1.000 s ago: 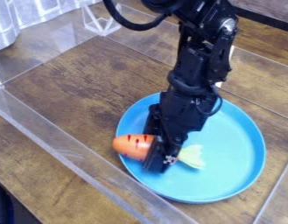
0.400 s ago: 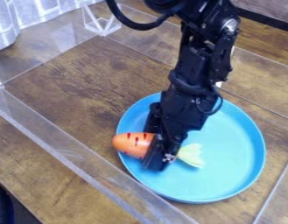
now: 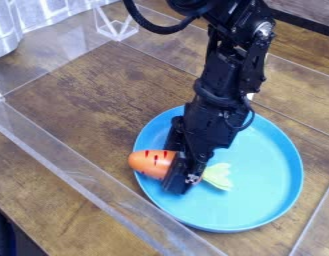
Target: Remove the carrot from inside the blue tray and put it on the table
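We see the table, a dark brown wood-grain top with a worn plank pattern, filling most of the view, and a clear plastic barrier strip running diagonally along its near-left edge. On the right half of the table sits the blue tray, a large round light-blue plate with a shallow raised rim. A black robot arm comes down from the top of the picture and leans steeply over the tray's left side. At its lower end the gripper points down into the tray, its jaws drawn in narrow around the middle of the carrot. We see the carrot lying on its side inside the tray, near the left rim: the stubby orange body with dark cross stripes shows to the left of the gripper, and the pale green leafy tip shows to its right. The carrot's middle is hidden behind the gripper, so we cannot tell whether it rests on the tray floor or sits just clear of it.
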Controlling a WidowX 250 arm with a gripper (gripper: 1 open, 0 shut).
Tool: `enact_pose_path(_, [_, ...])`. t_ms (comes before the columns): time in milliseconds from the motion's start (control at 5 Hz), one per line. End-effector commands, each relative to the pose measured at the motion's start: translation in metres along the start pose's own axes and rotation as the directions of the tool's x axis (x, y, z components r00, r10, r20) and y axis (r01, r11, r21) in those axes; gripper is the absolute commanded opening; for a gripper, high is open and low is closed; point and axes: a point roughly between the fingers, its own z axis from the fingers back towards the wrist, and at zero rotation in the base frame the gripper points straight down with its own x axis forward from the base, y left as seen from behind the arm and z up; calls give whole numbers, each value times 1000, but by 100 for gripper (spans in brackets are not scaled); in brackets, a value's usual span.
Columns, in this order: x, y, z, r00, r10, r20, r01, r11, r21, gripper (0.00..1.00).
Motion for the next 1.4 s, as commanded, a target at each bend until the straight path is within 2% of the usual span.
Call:
enact_pose_path(0, [-9,12,-11,1000,13,-19,-13,1000,-19,0])
enact_pose_path(1200, [-23,30,-21,997,46,-66,-50,996,-69,0])
